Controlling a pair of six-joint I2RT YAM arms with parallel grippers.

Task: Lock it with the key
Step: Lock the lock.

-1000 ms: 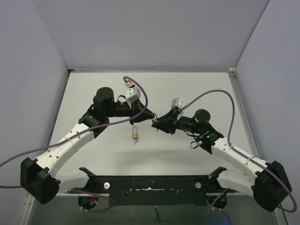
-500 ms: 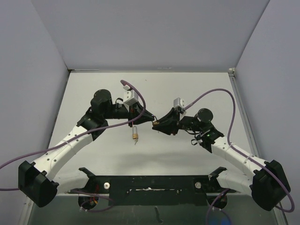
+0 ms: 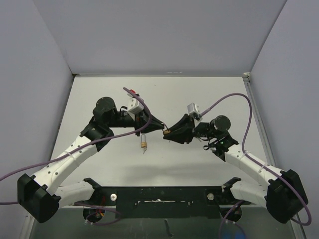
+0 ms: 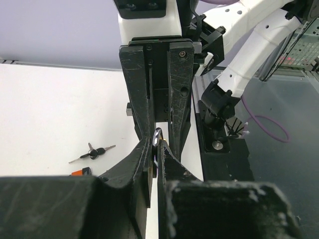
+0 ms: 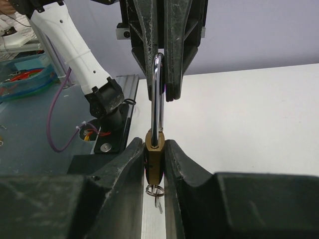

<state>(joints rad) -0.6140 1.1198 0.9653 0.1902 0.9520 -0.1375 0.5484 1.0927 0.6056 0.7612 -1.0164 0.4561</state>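
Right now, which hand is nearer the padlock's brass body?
Right. The right hand clamps the brass body; the left hand pinches the shackle above it, clear of the body.

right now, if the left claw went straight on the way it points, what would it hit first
The right claw, it seems, nose to nose with the left claw; only the padlock that both pinch sits between them.

1. padlock (image 5: 154,164): small brass body, long silver shackle (image 5: 157,89), seen edge-on; held off the tabletop (image 5: 239,109), body clamped in right gripper (image 5: 154,147), shackle top pinched in left gripper (image 5: 160,97); small wire ring (image 5: 154,190) shows at body's base.
2. keys (image 4: 92,152): dark-headed bunch, lying flat on white tabletop, apart from padlock.
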